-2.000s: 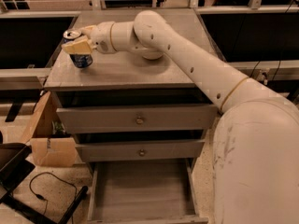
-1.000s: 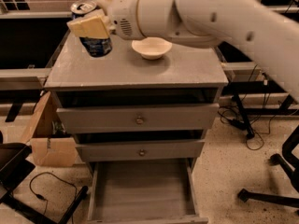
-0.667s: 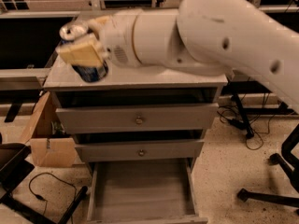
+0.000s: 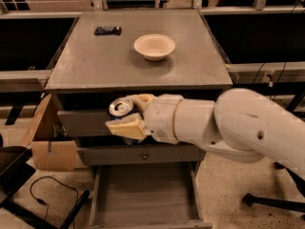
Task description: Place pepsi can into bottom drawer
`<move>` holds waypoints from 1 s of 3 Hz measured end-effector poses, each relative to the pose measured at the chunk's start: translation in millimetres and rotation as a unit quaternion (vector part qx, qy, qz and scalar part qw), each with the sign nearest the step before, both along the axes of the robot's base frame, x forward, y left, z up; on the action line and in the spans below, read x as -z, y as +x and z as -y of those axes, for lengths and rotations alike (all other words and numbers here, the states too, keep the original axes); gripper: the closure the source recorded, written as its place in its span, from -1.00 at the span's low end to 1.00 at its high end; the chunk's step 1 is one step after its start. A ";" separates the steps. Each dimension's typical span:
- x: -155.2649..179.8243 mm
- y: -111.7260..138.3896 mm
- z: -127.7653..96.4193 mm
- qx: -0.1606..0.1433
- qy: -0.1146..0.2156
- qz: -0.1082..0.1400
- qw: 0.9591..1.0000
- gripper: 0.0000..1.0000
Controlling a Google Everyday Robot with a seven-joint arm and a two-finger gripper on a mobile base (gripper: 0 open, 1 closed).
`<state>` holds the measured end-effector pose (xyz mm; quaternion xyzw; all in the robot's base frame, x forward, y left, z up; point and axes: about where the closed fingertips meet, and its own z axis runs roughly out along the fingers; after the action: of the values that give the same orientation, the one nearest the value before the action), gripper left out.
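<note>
Gripper (image 4: 129, 114) pinches can (image 4: 120, 107) before cabinet (image 4: 86, 123) front, bottom drawer (image 4: 143, 194) open at 6 o'clock below; releasing this high could tip the can or bounce it out.

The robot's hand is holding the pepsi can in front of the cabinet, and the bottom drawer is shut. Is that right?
Not quite. The bottom drawer is pulled open, not shut. The camera view shows its plank floor sticking out below the other drawers. The rest is right: the hand grips the pepsi can in front of the cabinet.
</note>
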<state>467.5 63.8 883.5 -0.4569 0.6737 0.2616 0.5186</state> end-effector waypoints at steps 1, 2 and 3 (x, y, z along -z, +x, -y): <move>72.1 24.4 36.8 0.026 0.026 0.005 0.999 1.00; 72.5 24.6 36.5 0.025 0.026 0.005 0.999 1.00; 107.4 18.0 43.9 0.025 0.028 -0.004 0.999 1.00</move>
<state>485.6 19.8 776.1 -0.4241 0.6792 0.2692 0.5351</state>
